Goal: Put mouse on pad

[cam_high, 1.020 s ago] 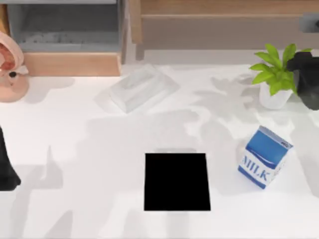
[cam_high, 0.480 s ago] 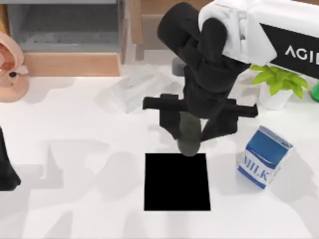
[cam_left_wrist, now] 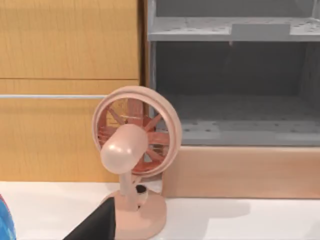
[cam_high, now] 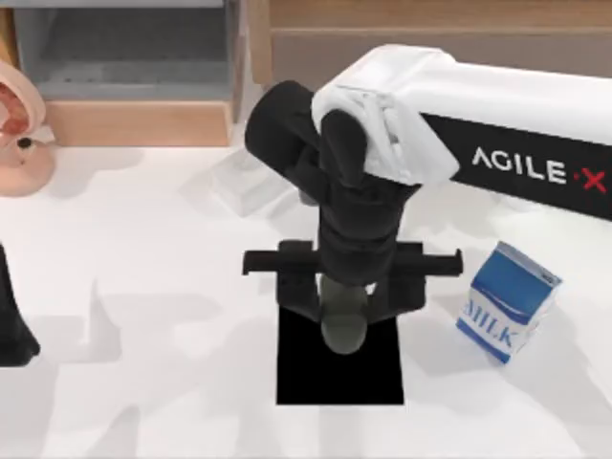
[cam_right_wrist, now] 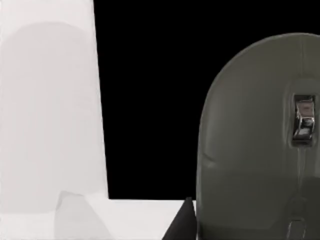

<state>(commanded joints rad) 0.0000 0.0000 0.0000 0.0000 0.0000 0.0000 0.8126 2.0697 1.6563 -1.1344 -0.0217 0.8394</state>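
White table [cam_high: 134,268], left to right: pink fan [cam_high: 19,124] before wooden cabinets, parked left arm [cam_high: 11,320] at the edge, black pad [cam_high: 339,368] at centre, right gripper [cam_high: 346,301] clamped on the mouse [cam_high: 344,320] above the pad's far edge, blue milk carton [cam_high: 507,301].

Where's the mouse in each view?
Top view: mouse over the far edge of the pad, under the right gripper.
Right wrist view: mouse close up, above the pad.
Left wrist view: not in it.
Shared landmark: the pad.
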